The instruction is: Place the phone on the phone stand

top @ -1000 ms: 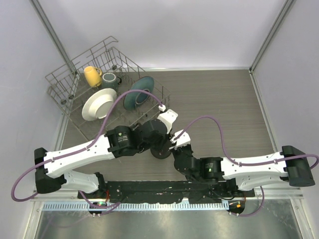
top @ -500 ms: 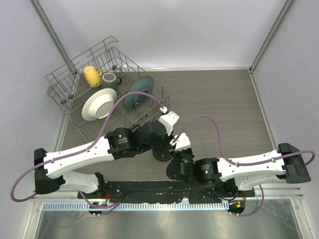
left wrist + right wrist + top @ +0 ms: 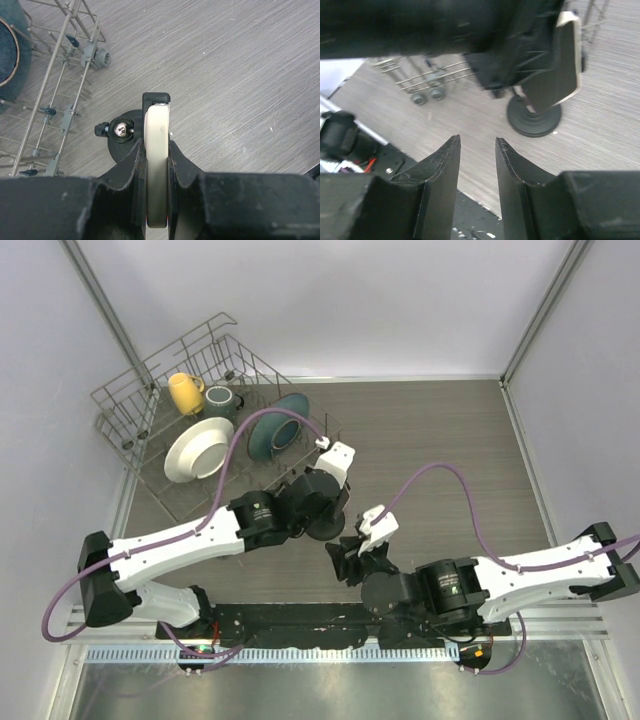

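Phone (image 3: pixel 157 165) stands on edge, pinched by its flat faces between the fingers of the left gripper (image 3: pixel 156 147), just right of the wire dish rack (image 3: pixel 98 56). Its far end meets the black clamp head of the phone stand (image 3: pixel 118 147), whose round base rests on the wood-grain table (image 3: pixel 240 75) right below. Further right, the right gripper (image 3: pixel 476 145) hangs near the stand with its jaws slightly parted, grasping nothing.
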